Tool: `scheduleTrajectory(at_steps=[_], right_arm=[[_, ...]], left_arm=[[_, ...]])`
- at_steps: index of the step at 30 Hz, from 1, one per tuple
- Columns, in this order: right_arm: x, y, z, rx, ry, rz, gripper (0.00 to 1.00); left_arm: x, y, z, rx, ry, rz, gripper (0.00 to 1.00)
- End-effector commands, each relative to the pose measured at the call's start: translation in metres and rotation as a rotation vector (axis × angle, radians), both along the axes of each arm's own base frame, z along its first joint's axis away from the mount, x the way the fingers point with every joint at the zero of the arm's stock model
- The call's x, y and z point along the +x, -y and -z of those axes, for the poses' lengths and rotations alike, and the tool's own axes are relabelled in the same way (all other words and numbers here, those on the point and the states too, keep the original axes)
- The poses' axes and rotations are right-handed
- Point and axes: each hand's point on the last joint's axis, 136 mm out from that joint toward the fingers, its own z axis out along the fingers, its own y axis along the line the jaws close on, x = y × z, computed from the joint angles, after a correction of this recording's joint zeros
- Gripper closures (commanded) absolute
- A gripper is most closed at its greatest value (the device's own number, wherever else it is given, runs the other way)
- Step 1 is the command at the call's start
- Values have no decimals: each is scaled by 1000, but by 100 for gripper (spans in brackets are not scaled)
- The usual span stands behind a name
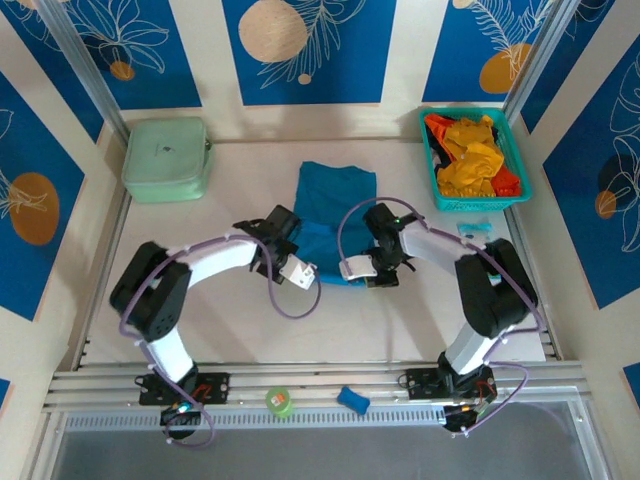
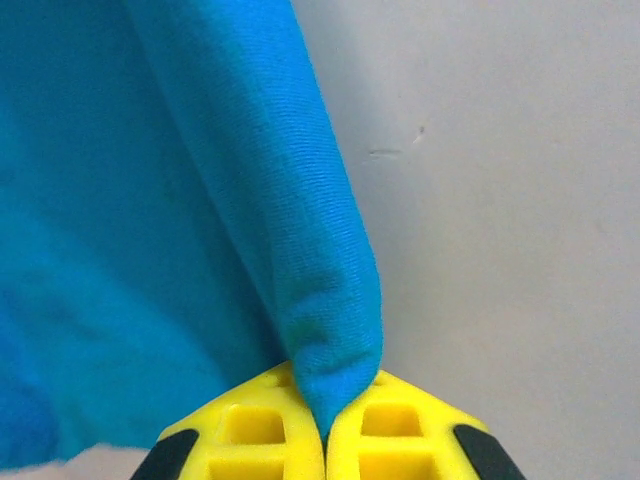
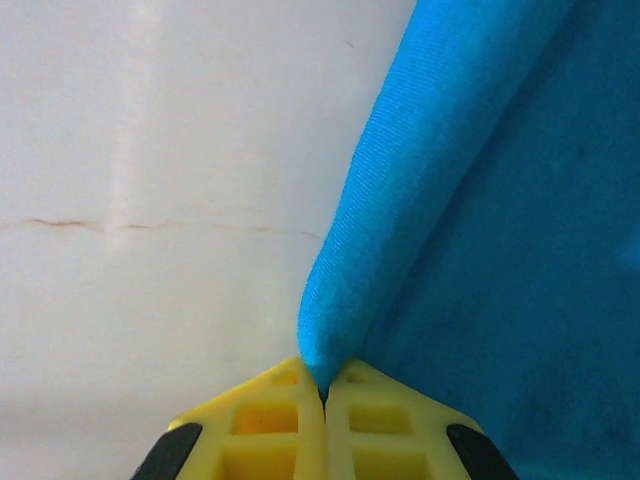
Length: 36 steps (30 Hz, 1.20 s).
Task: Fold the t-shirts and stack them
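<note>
Cloth is pinched at both sides: the blue t-shirt [image 1: 335, 200] lies in the middle of the white table [image 1: 240, 320], its far part spread flat. The left gripper [image 1: 288, 228] meets the shirt's left edge and the right gripper [image 1: 378, 222] its right edge. In the left wrist view the yellow fingertips [image 2: 270, 430] are pressed together on a narrow fold of the blue fabric, with the rest of the cloth to the left and bare table to the right. In the right wrist view the yellow pads [image 3: 380, 425] likewise clamp a fold, with cloth to the right and table to the left. A teal basket [image 1: 478, 204] at the far right corner holds yellow-orange and red-orange shirts [image 1: 470, 160], well apart from a mint-green case [image 1: 166, 158] at the far left
</note>
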Motion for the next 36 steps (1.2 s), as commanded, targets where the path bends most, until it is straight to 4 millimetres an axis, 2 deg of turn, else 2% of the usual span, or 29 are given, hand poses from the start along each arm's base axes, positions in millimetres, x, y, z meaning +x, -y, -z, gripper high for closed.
scheduleTrajectory(at_steps=[1, 6, 11, 15, 18, 23, 26, 31, 36], right_arm=[[-33, 4, -14, 4, -48, 28, 100], [-57, 3, -34, 6, -7, 32, 100], [-79, 3, -62, 26, 46, 24, 100], [-91, 4, -86, 48, 73, 20, 100], [-88, 6, -103, 53, 115, 19, 100], [-60, 0, -129, 92, 210, 14, 100], [-39, -5, -141, 119, 231, 8, 100], [10, -6, -144, 111, 246, 30, 100], [65, -9, -142, 121, 269, 92, 100]], left_arm=[[-14, -9, -21, -11, 57, -51, 100], [-46, -12, -45, -42, 93, -78, 100], [-75, -15, -72, -84, 142, -72, 100], [-78, -23, -93, -94, 184, -124, 100], [-72, -31, -106, -72, 221, -172, 100], [-53, -32, -122, -60, 298, -211, 100], [-29, -30, -134, -92, 358, -266, 100], [23, -33, -153, -126, 413, -362, 100], [69, -33, -158, -161, 393, -426, 100]])
